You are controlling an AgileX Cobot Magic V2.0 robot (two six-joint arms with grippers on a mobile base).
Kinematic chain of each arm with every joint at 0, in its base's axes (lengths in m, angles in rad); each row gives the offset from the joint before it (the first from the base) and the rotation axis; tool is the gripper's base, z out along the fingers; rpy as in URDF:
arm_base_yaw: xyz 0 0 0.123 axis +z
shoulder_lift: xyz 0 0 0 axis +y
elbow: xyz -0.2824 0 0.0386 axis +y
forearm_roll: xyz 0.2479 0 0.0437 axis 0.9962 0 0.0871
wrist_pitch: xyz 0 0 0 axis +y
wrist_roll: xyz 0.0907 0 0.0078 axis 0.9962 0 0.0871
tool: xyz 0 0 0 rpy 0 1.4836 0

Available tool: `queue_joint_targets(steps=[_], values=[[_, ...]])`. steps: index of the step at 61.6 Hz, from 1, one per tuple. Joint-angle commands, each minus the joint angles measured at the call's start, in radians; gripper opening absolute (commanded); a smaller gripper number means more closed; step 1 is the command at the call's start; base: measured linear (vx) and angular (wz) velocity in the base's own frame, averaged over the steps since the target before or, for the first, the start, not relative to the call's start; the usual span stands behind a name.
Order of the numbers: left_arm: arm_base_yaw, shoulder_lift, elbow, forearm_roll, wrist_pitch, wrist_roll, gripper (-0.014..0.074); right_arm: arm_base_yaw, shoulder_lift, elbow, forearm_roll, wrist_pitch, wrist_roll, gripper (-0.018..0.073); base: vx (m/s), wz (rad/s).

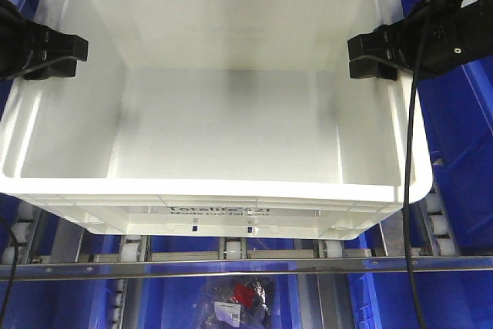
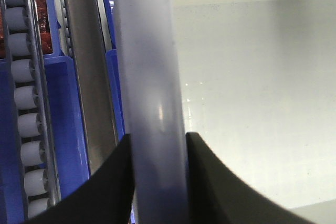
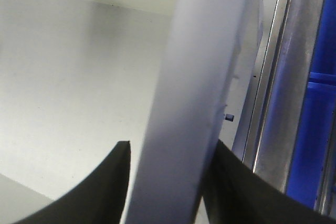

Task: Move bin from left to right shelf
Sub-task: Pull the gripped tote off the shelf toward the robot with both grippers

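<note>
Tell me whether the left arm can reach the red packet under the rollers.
Probably not: the left tool grips the rim of the white bin, and rollers and a rail cover the packet.

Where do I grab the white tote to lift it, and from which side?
Take the bin by its thick rim, mid-length on the left and right walls, one gripper per side, coming down from above so the jaws straddle the wall. It is too wide for one gripper, and the rim is its only thin edge. The left gripper and right gripper sit so now.
</note>
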Motion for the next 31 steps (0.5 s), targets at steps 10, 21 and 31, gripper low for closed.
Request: queue_joint_targets(steps=[10,21,31], values=[[-0.007,-0.044,-0.041,-0.035,-0.090,0.021,-0.0005,-0.002,-0.046,-0.038,0.025,-0.096,-0.034,-0.0004,0.00,0.00],[-0.007,-0.044,-0.041,-0.035,-0.090,0.021,-0.0005,-0.002,-0.046,-0.038,0.025,-0.096,-0.034,-0.0004,0.00,0.00],[-0.007,-0.044,-0.041,-0.035,-0.090,0.021,-0.0005,-0.002,-0.046,-0.038,0.025,-0.096,-0.034,-0.0004,0.00,0.00]])
